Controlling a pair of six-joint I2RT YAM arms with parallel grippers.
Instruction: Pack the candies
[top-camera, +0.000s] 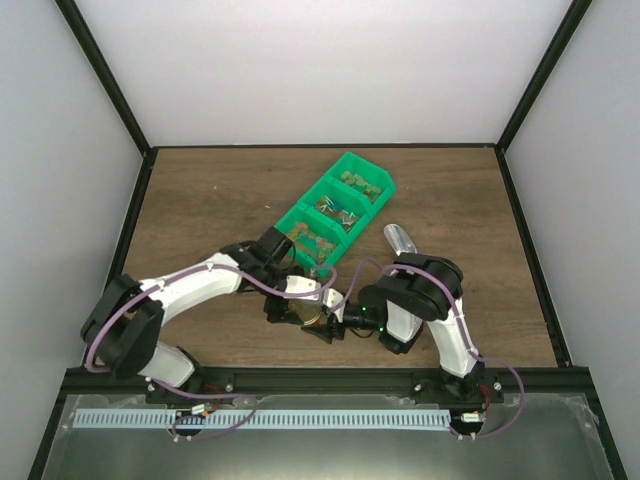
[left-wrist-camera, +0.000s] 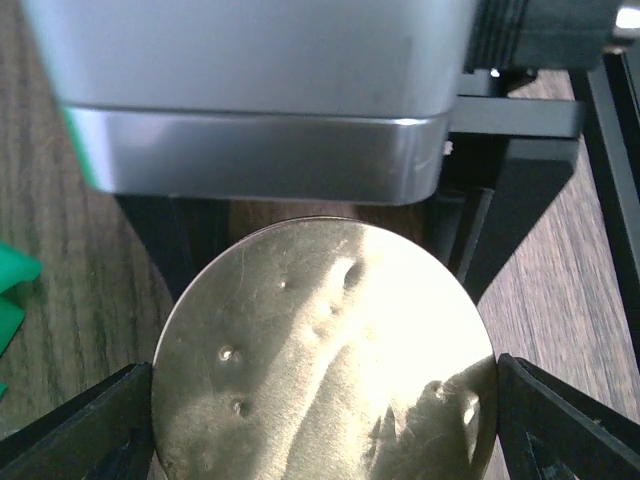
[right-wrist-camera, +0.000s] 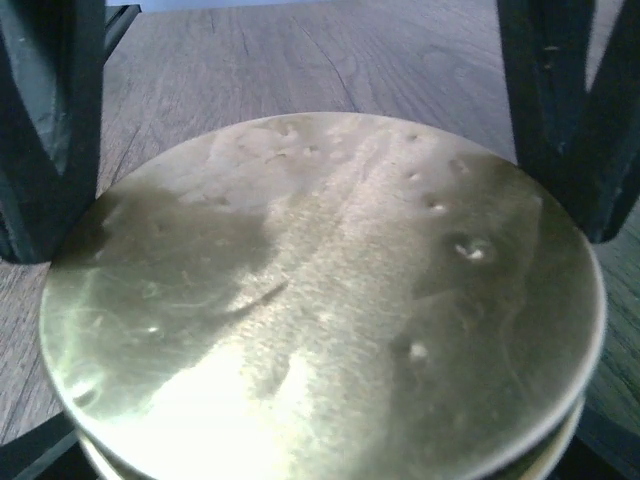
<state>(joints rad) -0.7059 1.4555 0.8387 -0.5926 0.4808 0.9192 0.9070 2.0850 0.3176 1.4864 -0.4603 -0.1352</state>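
Observation:
A round gold metal tin is held above the table's near middle, between both grippers. In the left wrist view its flat dented face fills the gap between my left fingers. My left gripper is shut on its rim. In the right wrist view the tin sits between my right gripper's fingers, which are shut on it from the opposite side. The candies lie as tiny mixed pieces in a green three-compartment bin behind the grippers. The metal scoop lies on the table right of the bin.
The green bin runs diagonally from the middle toward the back right; its corner shows at the left edge of the left wrist view. A black frame rail borders the near edge. White walls enclose the wooden table.

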